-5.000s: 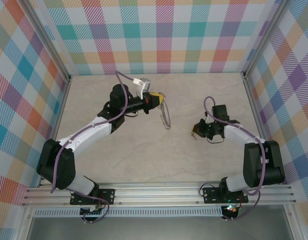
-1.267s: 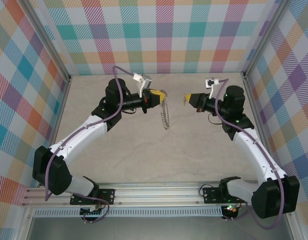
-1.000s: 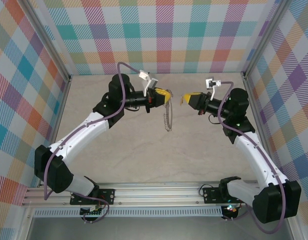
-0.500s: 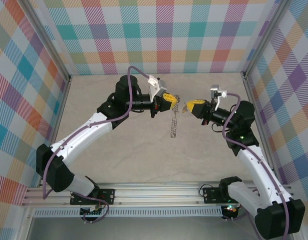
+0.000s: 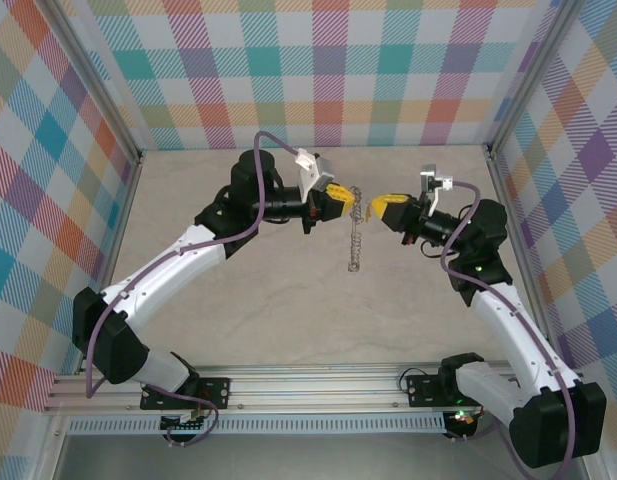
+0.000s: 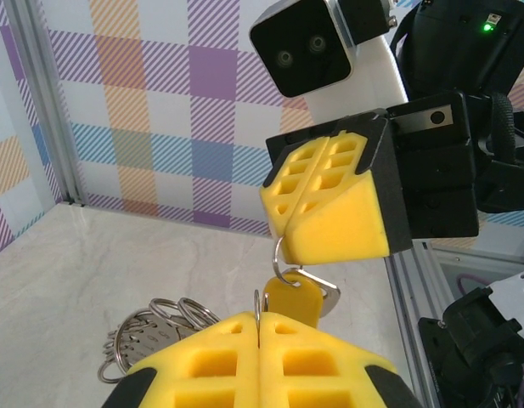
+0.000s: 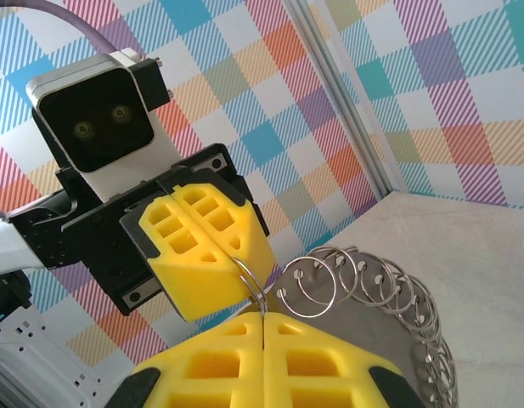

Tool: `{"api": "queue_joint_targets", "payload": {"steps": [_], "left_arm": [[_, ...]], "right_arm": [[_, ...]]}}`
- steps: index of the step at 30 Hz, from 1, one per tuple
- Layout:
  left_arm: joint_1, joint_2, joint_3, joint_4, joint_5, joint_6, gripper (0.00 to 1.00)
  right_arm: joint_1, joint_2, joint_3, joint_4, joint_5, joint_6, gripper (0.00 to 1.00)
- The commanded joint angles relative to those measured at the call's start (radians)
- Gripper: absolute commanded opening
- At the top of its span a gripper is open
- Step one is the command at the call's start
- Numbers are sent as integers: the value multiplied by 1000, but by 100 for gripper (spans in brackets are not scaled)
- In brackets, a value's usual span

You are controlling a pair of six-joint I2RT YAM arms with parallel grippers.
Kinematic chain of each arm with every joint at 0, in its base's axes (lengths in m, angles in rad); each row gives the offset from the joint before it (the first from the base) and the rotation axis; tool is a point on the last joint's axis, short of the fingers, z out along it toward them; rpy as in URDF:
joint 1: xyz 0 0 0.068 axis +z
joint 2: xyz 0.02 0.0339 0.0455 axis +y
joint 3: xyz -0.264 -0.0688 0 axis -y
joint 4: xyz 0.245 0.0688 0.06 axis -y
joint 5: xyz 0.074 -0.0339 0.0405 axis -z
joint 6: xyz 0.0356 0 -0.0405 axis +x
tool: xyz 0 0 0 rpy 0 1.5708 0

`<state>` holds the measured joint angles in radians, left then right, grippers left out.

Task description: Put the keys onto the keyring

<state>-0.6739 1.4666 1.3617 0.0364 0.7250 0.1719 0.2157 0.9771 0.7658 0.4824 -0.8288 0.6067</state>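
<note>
While both arms meet nose to nose toward 12 o'clock of the table, the left gripper has its jaws clamped on the keyring, which dangles toward 6 o'clock, free for threading, I'd guess; at its 3 o'clock the right gripper pinches the key by its small loop

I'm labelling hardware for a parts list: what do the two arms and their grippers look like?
The left arm and right arm have white links, black joints, purple cables. The left gripper and right gripper have yellow fingers with square recesses.
</note>
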Motion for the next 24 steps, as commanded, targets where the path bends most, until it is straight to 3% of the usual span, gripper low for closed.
{"api": "queue_joint_targets", "payload": {"steps": [1, 24], "left_arm": [[-10, 12, 15, 60, 35, -16, 0], [-26, 13, 27, 54, 70, -21, 0]], "right_arm": [[13, 6, 11, 68, -21, 13, 0], [53, 61, 49, 29, 43, -48, 0]]}}
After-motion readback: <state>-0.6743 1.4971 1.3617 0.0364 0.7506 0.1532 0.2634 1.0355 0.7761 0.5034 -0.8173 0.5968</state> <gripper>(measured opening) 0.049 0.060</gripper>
